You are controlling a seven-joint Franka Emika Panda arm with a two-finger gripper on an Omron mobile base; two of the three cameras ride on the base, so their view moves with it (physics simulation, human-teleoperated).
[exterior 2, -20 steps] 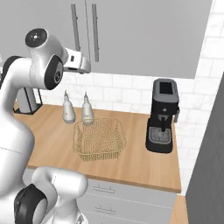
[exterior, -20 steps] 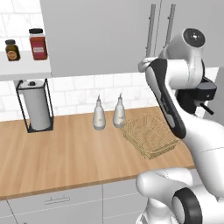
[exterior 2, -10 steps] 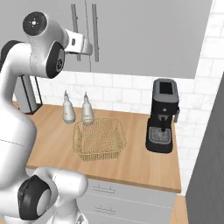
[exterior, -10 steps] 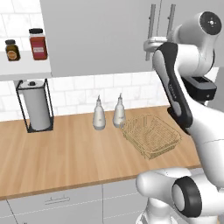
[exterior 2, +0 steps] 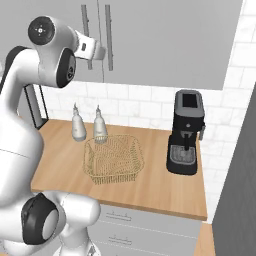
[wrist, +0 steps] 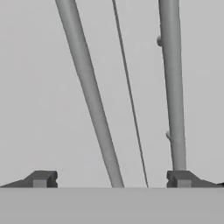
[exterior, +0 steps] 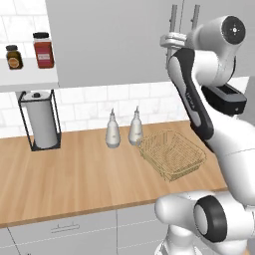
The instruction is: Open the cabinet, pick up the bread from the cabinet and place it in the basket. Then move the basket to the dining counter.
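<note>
Gripper [wrist: 112,179] (jaws wide) facing cabinet [wrist: 52,87] handles [wrist: 89,96], doors closed

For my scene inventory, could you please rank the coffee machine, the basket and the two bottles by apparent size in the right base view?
1. coffee machine
2. basket, close to it in overall extent
3. two bottles, which look alike

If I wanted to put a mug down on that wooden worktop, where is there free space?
The widest bare stretch lies in front of the paper towel holder and the two bottles, toward the front edge. A smaller gap sits between the basket and coffee machine. Bottles and basket crowd the middle.
</note>
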